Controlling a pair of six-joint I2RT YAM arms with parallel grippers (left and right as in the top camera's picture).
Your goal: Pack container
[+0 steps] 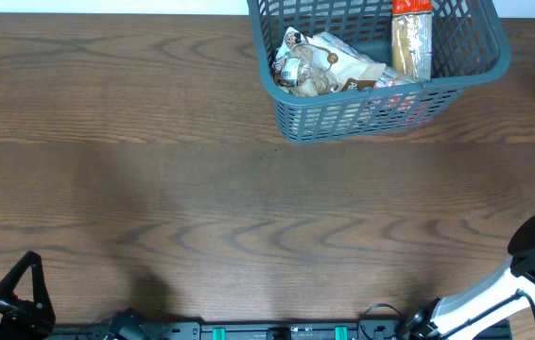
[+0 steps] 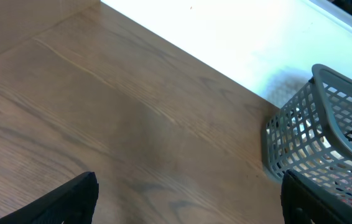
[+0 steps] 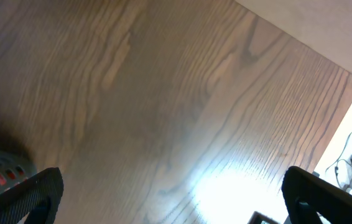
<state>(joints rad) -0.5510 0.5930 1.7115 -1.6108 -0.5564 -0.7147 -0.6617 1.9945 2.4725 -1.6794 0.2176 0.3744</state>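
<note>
Grey-blue latticed plastic container is being shown overhead at the brown wooden desk's far edge, snack packets inside, none outside: packing is being judged finished. Left wrist: left gripper is being held wide, empty. Right wrist: right gripper likewise.

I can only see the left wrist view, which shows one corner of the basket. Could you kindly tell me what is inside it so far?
Observer: Overhead, the container holds a crumpled white-and-brown snack packet on its left side.
Operator: Thank you. And the red thing I glimpse through the mesh?
Observer: It looks like the red end of a long tan packet at the container's right side.
Operator: Where is the right arm, please?
Observer: The right fingers stand wide apart over bare table, holding nothing.
</note>
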